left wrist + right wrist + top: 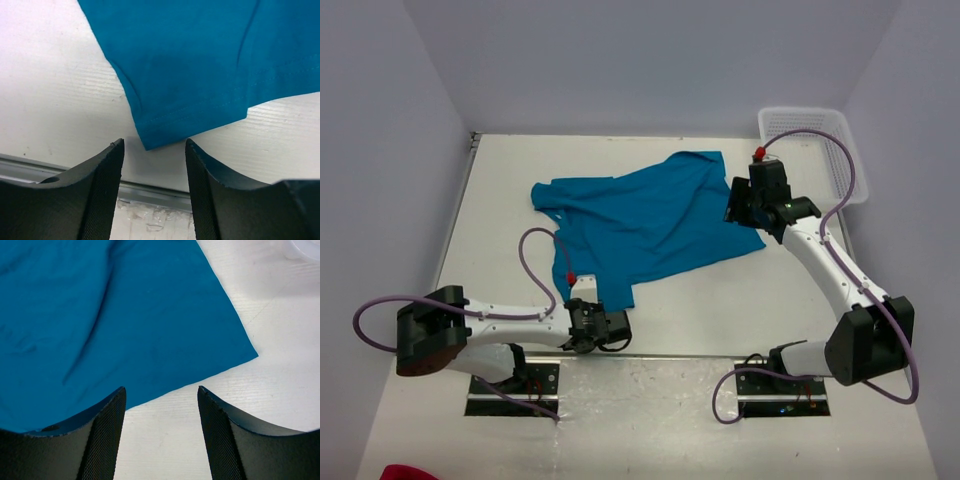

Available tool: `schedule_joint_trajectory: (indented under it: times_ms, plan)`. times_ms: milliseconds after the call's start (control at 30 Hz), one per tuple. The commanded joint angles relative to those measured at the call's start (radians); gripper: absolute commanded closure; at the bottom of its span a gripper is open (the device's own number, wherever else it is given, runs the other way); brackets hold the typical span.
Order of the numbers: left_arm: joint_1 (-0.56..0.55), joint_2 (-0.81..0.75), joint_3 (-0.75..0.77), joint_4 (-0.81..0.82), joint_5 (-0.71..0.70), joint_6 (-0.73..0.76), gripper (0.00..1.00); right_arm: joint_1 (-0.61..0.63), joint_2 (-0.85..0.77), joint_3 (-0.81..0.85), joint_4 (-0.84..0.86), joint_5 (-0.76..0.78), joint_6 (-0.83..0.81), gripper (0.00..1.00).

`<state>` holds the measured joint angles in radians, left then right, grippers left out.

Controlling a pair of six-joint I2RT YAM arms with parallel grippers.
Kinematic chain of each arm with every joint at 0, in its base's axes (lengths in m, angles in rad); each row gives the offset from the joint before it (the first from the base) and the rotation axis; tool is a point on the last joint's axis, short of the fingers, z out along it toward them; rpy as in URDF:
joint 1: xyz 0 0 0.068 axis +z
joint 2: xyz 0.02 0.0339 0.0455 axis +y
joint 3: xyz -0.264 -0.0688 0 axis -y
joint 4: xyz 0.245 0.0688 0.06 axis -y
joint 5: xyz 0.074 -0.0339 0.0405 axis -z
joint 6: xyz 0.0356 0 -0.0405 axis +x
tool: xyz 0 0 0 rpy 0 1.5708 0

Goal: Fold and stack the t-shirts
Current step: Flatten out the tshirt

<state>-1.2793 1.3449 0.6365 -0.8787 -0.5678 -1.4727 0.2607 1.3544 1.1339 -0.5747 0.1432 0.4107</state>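
Now: one teal-blue t-shirt lies spread on the white bench, roughly mid-bench. It is wrinkled and skewed, with one sleeve pointing far-left and a long flap running down toward my left side. No print seen on it.

Left hand: low, at the near edge of the bench, just beside the shirt's nearest corner. Fingers are spread with a clear gap between them, nothing pinched. In the wrist view the stitched hem corner comes to a point right at the mouth of that gap, flat on the bench. The cloth touches neither finger as far as I can tell. A metal rail along the bench edge shows between the fingers, nearer to me than the corner.

Right hand: out at the shirt's right-hand side, arm stretched forward. Fingers are spread here too, holding nothing. In the wrist view the cloth edge runs on a slant past the left fingertip, with bare bench ahead of the right one. The shirt's corner sits ahead and to the right of the hand. Soft folds run through the cloth on the left of that view.

A white mesh basket stands at the far right corner of the bench, beyond the right hand and apart from the shirt. A purple cable loops from my left arm beside the shirt's left edge. Something red shows at the near-left bottom of the overhead view; I cannot tell what it is.
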Motion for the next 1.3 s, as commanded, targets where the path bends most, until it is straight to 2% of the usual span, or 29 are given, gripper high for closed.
schedule_joint_trajectory:
  times_ms: [0, 333, 567, 600, 767, 933, 1267]
  plan:
    - [0.014, 0.026, -0.032, 0.064, 0.0, 0.014, 0.47, 0.002, -0.034, 0.0, 0.013, 0.03, 0.007, 0.4]
    - [0.067, 0.016, -0.104, 0.146, 0.025, 0.06, 0.62, 0.002, -0.043, -0.003, 0.004, 0.041, 0.008, 0.4]
    - [0.067, -0.042, -0.109, 0.11, 0.031, 0.046, 0.92, 0.002, -0.034, -0.002, -0.005, 0.061, 0.011, 0.4]
    - [0.069, -0.052, -0.107, 0.106, 0.032, 0.045, 1.0, 0.002, -0.032, -0.002, -0.007, 0.059, 0.013, 0.4]
    - [0.067, -0.079, -0.072, 0.049, 0.008, 0.025, 1.0, 0.002, -0.02, 0.0, -0.011, 0.052, 0.017, 0.4]
    - [0.083, -0.116, 0.043, -0.123, -0.09, -0.006, 1.0, 0.002, 0.014, 0.003, -0.017, 0.036, 0.017, 0.41]
    - [0.291, -0.282, 0.179, -0.275, -0.218, 0.121, 1.0, 0.002, 0.074, 0.007, -0.028, -0.01, 0.013, 0.37]
